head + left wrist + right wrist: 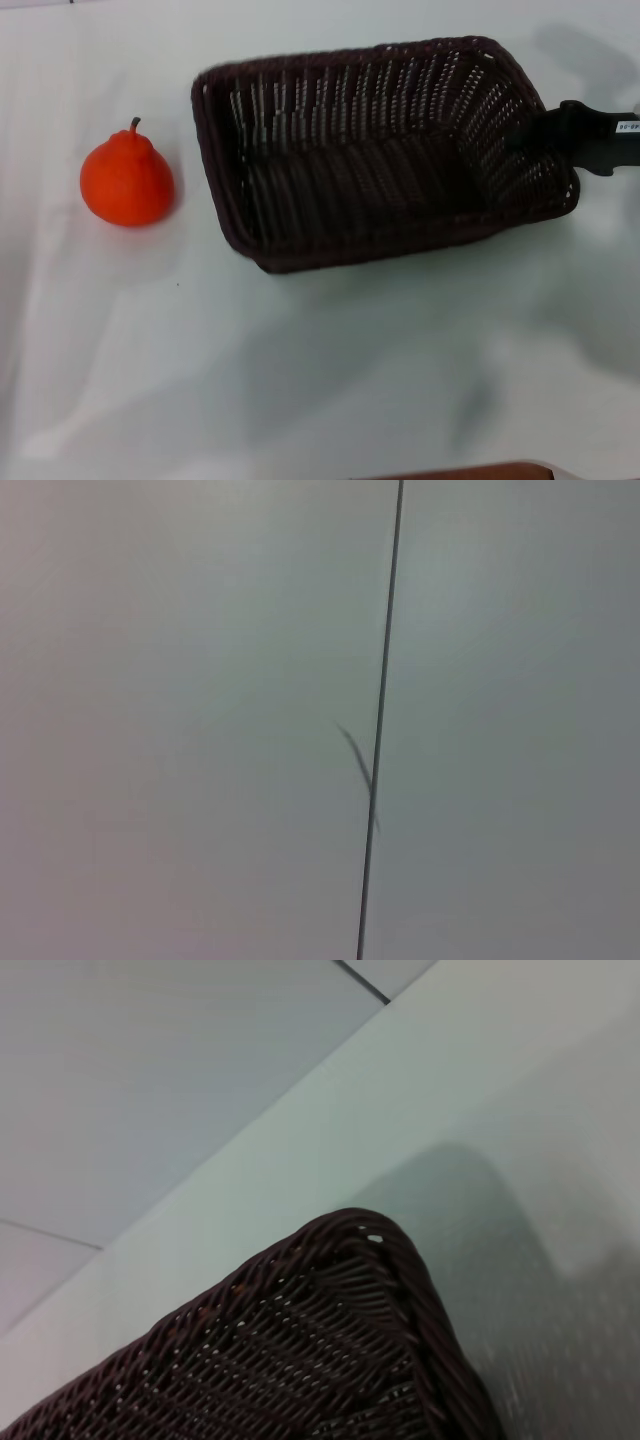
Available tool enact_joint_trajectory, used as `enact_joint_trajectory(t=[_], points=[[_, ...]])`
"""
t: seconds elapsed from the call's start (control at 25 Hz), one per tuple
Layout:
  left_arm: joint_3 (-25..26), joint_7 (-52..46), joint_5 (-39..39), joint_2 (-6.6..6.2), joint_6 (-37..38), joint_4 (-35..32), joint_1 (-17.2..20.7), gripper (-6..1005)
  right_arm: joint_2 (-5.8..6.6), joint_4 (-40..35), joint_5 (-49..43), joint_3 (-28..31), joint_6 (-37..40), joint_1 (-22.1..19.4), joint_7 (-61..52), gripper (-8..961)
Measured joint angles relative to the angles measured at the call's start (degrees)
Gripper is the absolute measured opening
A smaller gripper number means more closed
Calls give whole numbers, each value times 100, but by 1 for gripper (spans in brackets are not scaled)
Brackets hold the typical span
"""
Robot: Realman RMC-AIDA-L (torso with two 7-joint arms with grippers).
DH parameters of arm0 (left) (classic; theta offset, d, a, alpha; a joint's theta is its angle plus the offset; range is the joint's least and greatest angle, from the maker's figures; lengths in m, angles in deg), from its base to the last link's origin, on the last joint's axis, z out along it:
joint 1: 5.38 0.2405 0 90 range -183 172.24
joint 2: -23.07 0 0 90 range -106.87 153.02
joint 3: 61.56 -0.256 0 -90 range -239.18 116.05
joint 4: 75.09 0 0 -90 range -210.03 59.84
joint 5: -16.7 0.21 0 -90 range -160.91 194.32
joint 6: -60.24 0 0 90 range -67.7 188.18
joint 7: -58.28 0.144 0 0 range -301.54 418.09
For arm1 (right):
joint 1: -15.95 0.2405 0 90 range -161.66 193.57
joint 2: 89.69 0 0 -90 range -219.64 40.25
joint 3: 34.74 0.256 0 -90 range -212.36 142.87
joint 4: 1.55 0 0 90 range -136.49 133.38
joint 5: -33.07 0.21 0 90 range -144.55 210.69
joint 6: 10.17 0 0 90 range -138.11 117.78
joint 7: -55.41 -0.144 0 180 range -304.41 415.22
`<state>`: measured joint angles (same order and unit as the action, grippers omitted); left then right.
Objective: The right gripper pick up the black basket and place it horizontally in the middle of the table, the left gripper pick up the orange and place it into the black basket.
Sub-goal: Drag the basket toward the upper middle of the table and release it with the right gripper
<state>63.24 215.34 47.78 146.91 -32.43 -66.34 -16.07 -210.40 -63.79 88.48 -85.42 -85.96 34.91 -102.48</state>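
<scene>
black basket — right gripper clamps its rim

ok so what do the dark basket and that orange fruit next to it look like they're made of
The black basket looks like woven wicker or rattan, possibly a plastic imitation: very dark strands, open-weave sides, a braided rim with a slight sheen in the right wrist view. The orange fruit has an even, matte, very saturated skin and a short dark stem; it could be a plastic or foam replica, but that is not certain.

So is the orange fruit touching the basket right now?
Apart. The head view shows bare white table between the orange fruit and the basket's near end.
</scene>
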Motion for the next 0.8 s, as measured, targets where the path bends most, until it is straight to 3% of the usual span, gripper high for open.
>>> enact_joint_trajectory(t=[0.36, 0.8], points=[[0, 0, 4, -11, 4, 26, -95, 909, -2, 185, 582, -253, 286, -298, 107, 218], [-54, 0, 4, -18, 18, 30, -168, 910, -3, -718, 635, -577, 251, -583, -369, 190]])
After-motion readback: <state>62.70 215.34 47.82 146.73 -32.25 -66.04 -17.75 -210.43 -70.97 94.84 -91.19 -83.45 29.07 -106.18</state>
